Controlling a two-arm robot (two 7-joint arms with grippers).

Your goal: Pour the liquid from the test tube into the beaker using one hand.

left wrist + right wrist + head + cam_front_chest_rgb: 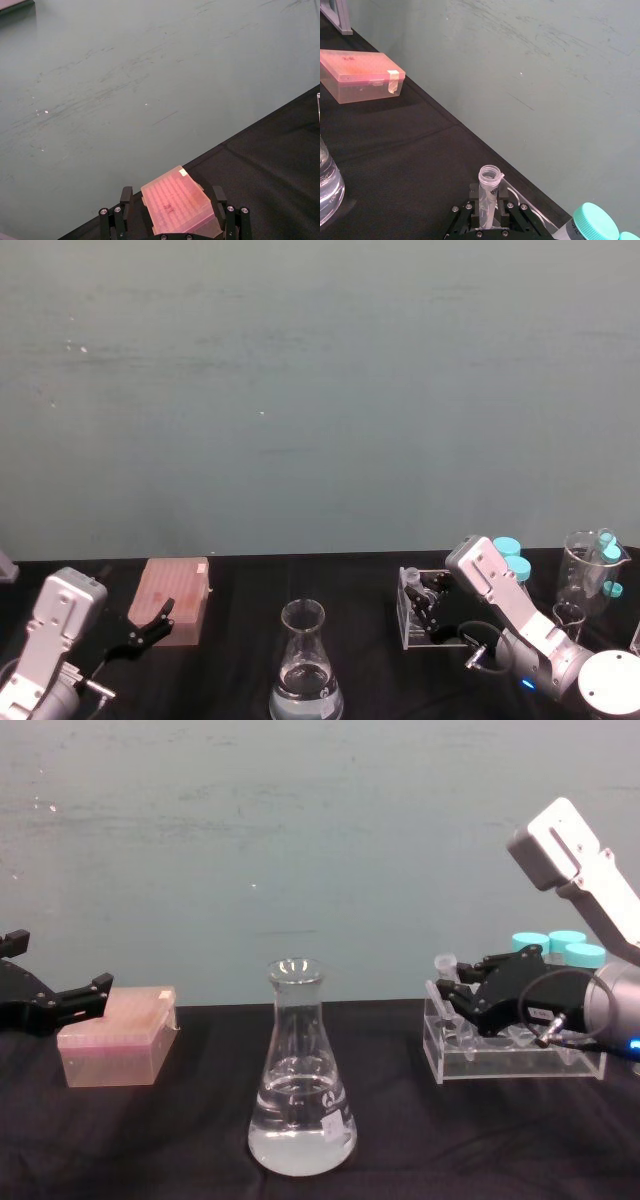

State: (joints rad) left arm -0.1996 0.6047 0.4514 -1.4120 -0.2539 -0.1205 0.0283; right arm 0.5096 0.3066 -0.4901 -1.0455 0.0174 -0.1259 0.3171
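Two arms flank the beaker (300,1070) on the bench (150,1140). The right gripper (488,209) reaches low into the rack (515,1060), fingers apparently closed on the test tube (489,190), which stands upright, flared rim uppermost. The left gripper (171,196) hangs open near the pink box (177,205).

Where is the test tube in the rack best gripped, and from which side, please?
Take the test tube just under its flared rim, coming from the robot's side: that part stands clear above the rack, and the rim checks slipping. The right claw is shut there.
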